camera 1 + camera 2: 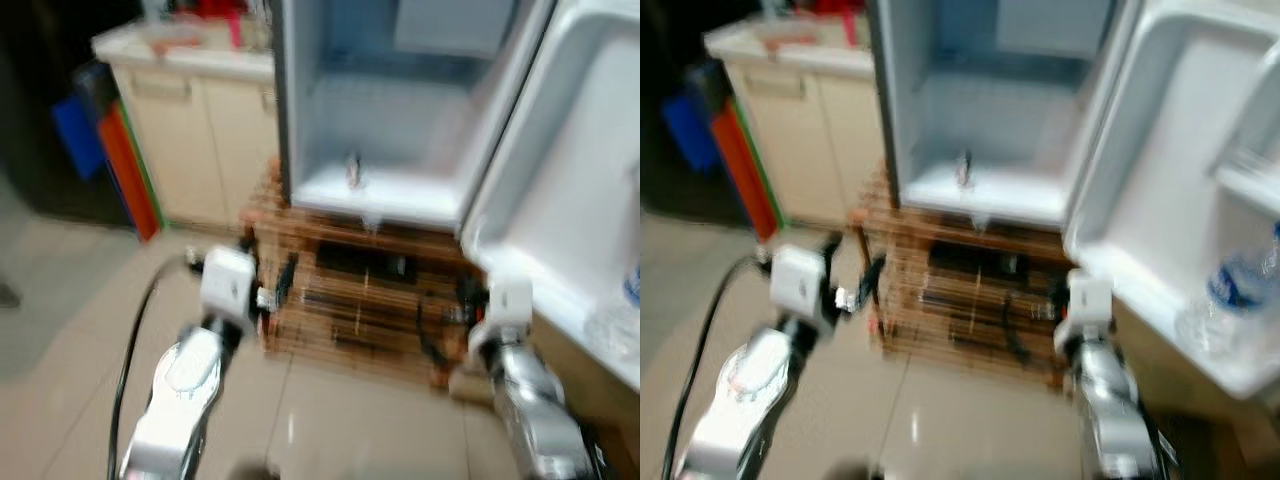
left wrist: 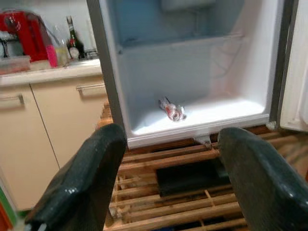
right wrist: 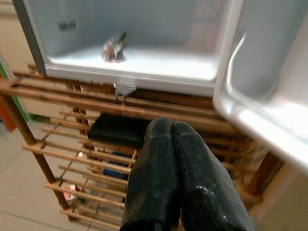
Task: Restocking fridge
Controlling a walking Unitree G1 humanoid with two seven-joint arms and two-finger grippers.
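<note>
A small white fridge (image 1: 400, 130) stands open on a wooden slatted rack (image 1: 370, 310). One small crumpled, clear-wrapped packet with red on it lies on the fridge floor. The open door (image 1: 590, 200) swings to the right, with a clear water bottle (image 1: 1230, 295) in its lower shelf. My left gripper (image 2: 172, 135) is open and holds nothing; it is held in front of the rack, below the fridge opening. My right gripper (image 3: 166, 126) is shut with nothing in it, low before the rack near the door.
A beige cabinet (image 1: 200, 140) stands left of the fridge, with a red appliance (image 2: 24, 33) and a dark bottle (image 2: 72, 43) on its counter. Blue and orange boards (image 1: 110, 150) lean beside it. A black box (image 3: 113, 130) rests in the rack. Tiled floor lies in front.
</note>
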